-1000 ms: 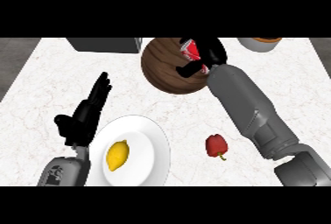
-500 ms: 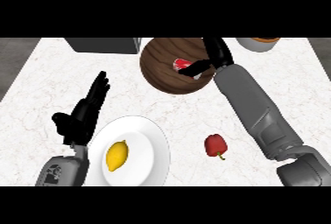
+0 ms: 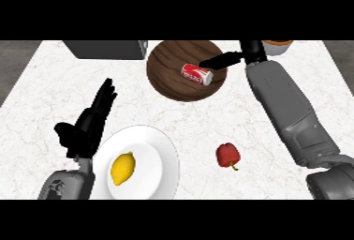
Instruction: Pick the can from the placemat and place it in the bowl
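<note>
Marble counter: right hand (image 3: 232, 58) fingers spread, just off the can (image 3: 197, 74) lying in the bowl (image 3: 181, 84).

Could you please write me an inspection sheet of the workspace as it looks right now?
Surface: white marbled counter.
Job's things: red can lies on its side in the brown wooden bowl; placemat not seen.
Clutter: lemon on white plate; red pepper on the counter; grey box and a cup at the far edge.
Hands: right hand open beside the can; left hand open, resting at lower left.
Cables: nothing seen.
Surroundings: nothing seen.
</note>
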Available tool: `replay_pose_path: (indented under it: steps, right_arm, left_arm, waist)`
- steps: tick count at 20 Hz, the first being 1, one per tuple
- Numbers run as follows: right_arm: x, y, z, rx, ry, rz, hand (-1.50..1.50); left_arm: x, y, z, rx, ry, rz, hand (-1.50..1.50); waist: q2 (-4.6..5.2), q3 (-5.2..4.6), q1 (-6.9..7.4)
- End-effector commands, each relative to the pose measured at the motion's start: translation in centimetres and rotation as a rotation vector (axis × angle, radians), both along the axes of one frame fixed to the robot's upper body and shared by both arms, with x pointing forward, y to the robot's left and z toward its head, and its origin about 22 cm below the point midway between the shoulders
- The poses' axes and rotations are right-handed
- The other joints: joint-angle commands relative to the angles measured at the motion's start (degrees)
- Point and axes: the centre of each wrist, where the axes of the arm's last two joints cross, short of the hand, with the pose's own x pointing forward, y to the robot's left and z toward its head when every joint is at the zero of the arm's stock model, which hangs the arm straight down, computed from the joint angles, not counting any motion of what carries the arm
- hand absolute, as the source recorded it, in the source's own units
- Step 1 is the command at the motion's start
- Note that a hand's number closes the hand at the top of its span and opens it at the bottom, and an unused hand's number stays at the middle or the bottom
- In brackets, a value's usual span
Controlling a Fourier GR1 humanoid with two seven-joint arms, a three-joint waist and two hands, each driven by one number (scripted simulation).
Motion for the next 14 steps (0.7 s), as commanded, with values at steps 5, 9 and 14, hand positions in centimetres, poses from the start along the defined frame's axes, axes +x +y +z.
replay_pose_path:
  steps: [5, 9, 14]
  right_arm:
    - [-0.7, -6.6, -1.5, 0.152, 0.058, 0.065, -1.50]
    - [-1.6, -7.4, -3.3, 0.190, 0.072, 0.126, -1.50]
    - [-1.3, -7.9, -2.5, 0.168, 0.085, 0.160, -1.50]
  left_arm:
    - [0.1, 0.7, -1.8, -0.008, -0.001, 0.024, 0.00]
    - [-0.4, 0.4, -0.2, -0.029, 0.008, 0.006, 0.00]
    - [-2.0, 0.2, -0.4, -0.013, -0.011, 0.005, 0.00]
  waist:
    - [-0.18, -0.02, -0.94]
    - [-0.26, 0.00, -0.68]
    - [-0.18, 0.00, -0.26]
